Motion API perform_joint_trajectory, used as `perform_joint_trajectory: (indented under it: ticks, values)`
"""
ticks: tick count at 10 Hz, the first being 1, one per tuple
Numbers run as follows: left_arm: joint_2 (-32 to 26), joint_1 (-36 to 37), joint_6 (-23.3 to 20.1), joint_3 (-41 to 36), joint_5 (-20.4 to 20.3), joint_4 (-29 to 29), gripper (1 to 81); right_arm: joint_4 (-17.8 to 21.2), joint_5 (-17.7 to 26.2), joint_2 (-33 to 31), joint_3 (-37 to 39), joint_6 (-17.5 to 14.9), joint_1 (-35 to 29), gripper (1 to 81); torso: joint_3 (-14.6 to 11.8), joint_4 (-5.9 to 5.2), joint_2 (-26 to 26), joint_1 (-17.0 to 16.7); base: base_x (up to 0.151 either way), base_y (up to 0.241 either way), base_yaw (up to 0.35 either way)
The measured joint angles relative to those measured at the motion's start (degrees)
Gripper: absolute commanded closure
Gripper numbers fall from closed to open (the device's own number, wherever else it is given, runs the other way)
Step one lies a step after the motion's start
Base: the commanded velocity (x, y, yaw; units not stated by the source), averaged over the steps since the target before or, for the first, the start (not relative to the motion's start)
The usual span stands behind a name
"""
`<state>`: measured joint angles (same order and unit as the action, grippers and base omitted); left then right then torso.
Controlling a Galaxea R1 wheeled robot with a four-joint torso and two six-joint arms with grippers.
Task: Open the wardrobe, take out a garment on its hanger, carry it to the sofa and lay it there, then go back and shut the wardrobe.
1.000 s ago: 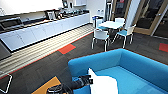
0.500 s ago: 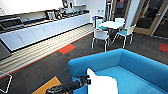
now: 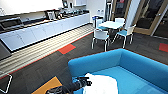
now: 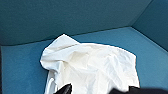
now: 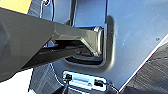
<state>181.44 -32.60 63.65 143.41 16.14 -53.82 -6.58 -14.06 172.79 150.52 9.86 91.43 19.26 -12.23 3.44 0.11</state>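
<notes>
- The large bright blue upholstered sofa (image 3: 140,67) with its rounded low back fills the lower right of the head view, standing on dark carpet with orange patches
- The white short-sleeved shirt of thin light fabric (image 3: 101,83) lies crumpled on the sofa's seat, close to the seat's left end and near its front edge
- In the left wrist view the shirt (image 4: 92,67) is spread over the blue seat, its bunched collar end towards the sofa's back, with bare seat all round it
- The left gripper (image 3: 83,82) comes over the sofa's left arm and sits at the shirt's left edge, touching or just beside the fabric; its fingers are apart
- A thin white loop by the shirt's lower edge in the left wrist view may be the hanger, but it is too unclear to say
- Behind the sofa stand a white table (image 3: 111,24) with white chairs (image 3: 101,36), and a long white kitchen counter (image 3: 42,31) along the far wall
- The right wrist view shows grey robot bodywork
</notes>
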Motion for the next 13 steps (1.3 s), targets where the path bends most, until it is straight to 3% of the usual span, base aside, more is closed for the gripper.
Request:
perform_joint_trajectory:
  ticks: [3, 6, 10, 13]
  values:
    - [-0.2, -3.9, -0.6, -3.2, 0.4, -1.1, 1.0, 0.1, 0.0, 0.0, 0.4, 0.0, 0.0, 1.0, 0.0, 0.0, 0.0, 0.0, 0.0, 0.0, 0.0]
    - [-2.4, -6.2, -0.8, -17.1, 0.9, -4.1, 1.0, 0.1, 0.0, 0.0, 0.4, 0.0, -0.1, 1.0, 0.0, 0.0, 0.0, 0.0, 0.0, 0.0, 0.0]
    - [-19.6, -10.7, -1.3, -35.0, 3.5, -8.7, 1.0, 0.2, 0.0, 0.0, 0.5, 0.0, -0.5, 1.0, 0.0, 0.0, 0.0, 0.0, 0.0, 0.0, 0.0]
    - [-29.5, -21.5, -1.5, -41.4, 2.5, -11.6, 1.0, 0.2, 0.0, 0.0, 1.0, 0.1, -1.0, 1.0, 0.0, 0.0, 0.0, 0.0, 0.0, 0.0, 0.0]
